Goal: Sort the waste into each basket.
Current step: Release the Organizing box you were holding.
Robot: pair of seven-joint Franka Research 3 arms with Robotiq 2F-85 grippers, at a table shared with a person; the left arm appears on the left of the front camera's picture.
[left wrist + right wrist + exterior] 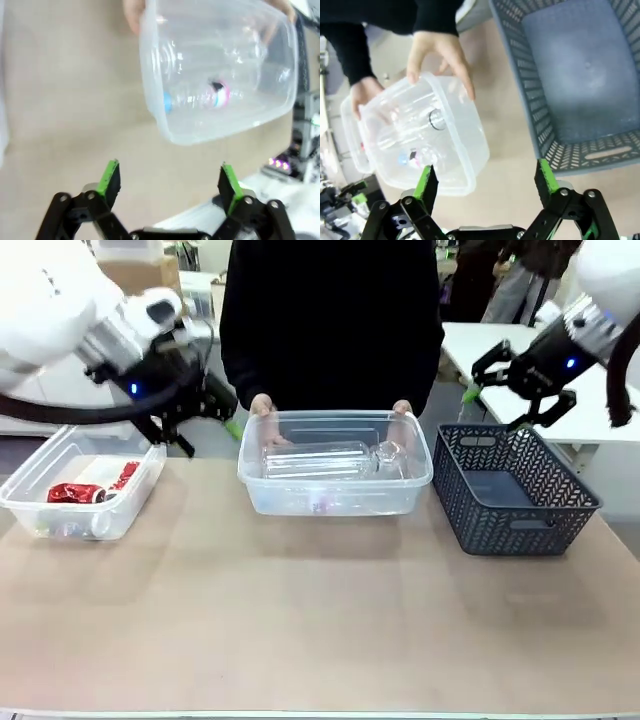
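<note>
Desk (320, 630): broad, pale brown top, bare across its near half.

Dark blue-grey lattice-patterned plastic basket (515, 490): right end of the desk, nothing inside it.

Clear rectangular plastic tub, centre (335, 475): at the far edge, just beside the lattice basket. It holds clear plastic bottles (320, 460), one with a pale blue cap and pink label. A person in a black top stands behind it, one hand (262, 406) on each far corner of its rim.

Clear rectangular plastic tub, left (85, 490): left end of the desk, well apart from the centre tub. It holds crushed shiny red metal cans (78, 493).

Left gripper (170, 180): black with green pads, raised over the desk between the two tubs, fingers spread, nothing between them.

Right gripper (487, 182): raised above the lattice basket's far corner, fingers spread, grasping nothing.
</note>
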